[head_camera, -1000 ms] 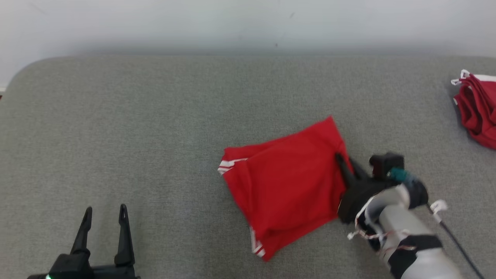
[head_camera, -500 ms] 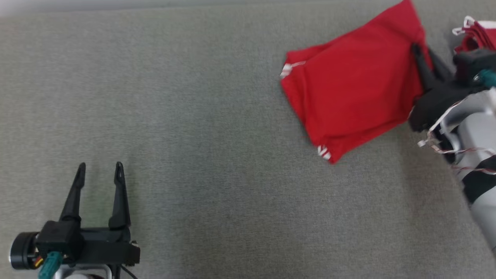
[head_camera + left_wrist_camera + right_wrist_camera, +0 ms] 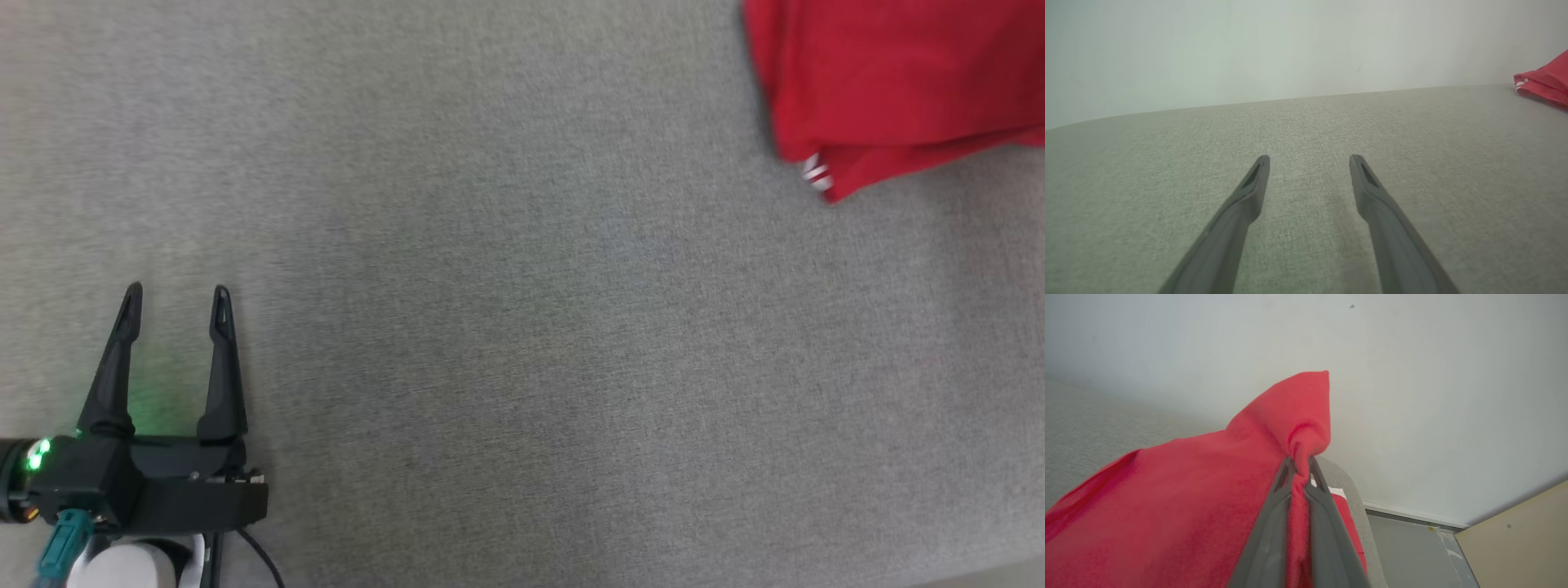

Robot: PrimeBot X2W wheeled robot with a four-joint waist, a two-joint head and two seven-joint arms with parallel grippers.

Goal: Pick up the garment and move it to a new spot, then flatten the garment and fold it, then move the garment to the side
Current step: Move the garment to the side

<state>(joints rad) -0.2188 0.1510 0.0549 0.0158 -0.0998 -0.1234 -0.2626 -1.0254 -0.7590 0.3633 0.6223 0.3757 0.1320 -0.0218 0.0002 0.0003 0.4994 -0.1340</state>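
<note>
The garment [image 3: 890, 82] looks folded. It is a neat red shape in layers, and a bit of white trim peeks out at one corner. So the picking up, flattening and folding look done. I think this is the last part, moving it to the side. The garment is at the far right of the grey surface [image 3: 522, 327], near its end. What is left is to put it down and let go.

The right end effector [image 3: 1301, 463] is clenched on one corner of the garment. The cloth bunches up between its two fingers and pokes out above them. The left end effector [image 3: 176, 287] is released, with its fingers spread wide and nothing between them. It is over bare surface, well apart from the garment.

The head view shows part of the garment, cut off at the top and right. The right wrist view shows the grip up close, and also the rounded end of the surface, the floor and a pale wall. The left wrist view shows a small red corner far off. I cannot tell if the garment lies on the surface or hangs just above it.
</note>
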